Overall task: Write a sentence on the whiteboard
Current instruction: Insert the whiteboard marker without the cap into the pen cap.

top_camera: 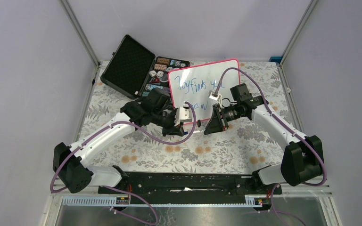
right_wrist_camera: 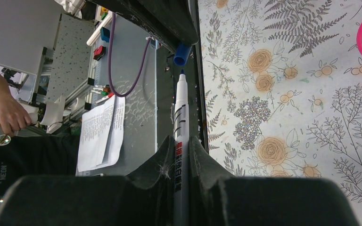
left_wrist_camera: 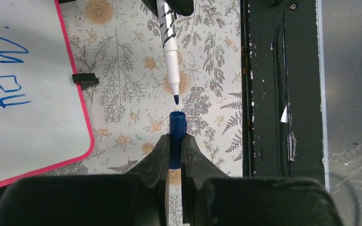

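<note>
The whiteboard with its pink-red frame lies at the back middle of the table and carries blue handwriting. My left gripper is shut on the blue marker cap, whose open end points at the marker tip. My right gripper is shut on the white marker. In the left wrist view the marker hangs just apart from the cap, its blue tip bare. Both grippers meet over the cloth in front of the board.
An open black case with chips stands at the back left, touching the board's left edge. A floral cloth covers the table. A black rail runs along the near edge. One black foot of the board shows.
</note>
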You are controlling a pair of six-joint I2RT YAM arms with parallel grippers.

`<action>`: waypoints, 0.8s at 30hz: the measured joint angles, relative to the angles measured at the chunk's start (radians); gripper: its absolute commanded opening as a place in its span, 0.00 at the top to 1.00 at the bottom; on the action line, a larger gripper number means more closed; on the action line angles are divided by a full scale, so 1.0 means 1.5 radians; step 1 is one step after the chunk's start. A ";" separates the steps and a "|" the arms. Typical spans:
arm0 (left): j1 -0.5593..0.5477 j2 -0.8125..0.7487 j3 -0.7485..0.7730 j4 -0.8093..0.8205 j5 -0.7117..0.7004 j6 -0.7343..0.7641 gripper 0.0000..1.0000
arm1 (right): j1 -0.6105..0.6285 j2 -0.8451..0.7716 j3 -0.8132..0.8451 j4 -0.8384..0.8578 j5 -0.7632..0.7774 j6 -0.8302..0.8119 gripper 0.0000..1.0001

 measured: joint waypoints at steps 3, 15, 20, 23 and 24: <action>-0.003 0.002 0.000 0.000 0.000 -0.001 1.00 | 0.001 0.001 0.000 0.000 0.000 0.000 1.00; -0.007 0.008 0.000 -0.002 -0.001 -0.005 1.00 | 0.003 0.002 0.000 0.000 0.001 0.000 1.00; -0.010 0.009 0.000 -0.002 0.000 -0.010 1.00 | 0.004 0.002 0.000 0.000 0.002 0.000 1.00; -0.014 0.009 0.000 -0.002 -0.001 -0.010 1.00 | 0.005 0.002 0.000 0.000 0.002 0.000 1.00; -0.014 0.010 0.000 -0.002 -0.001 -0.010 1.00 | 0.006 0.002 0.000 0.000 0.002 0.000 1.00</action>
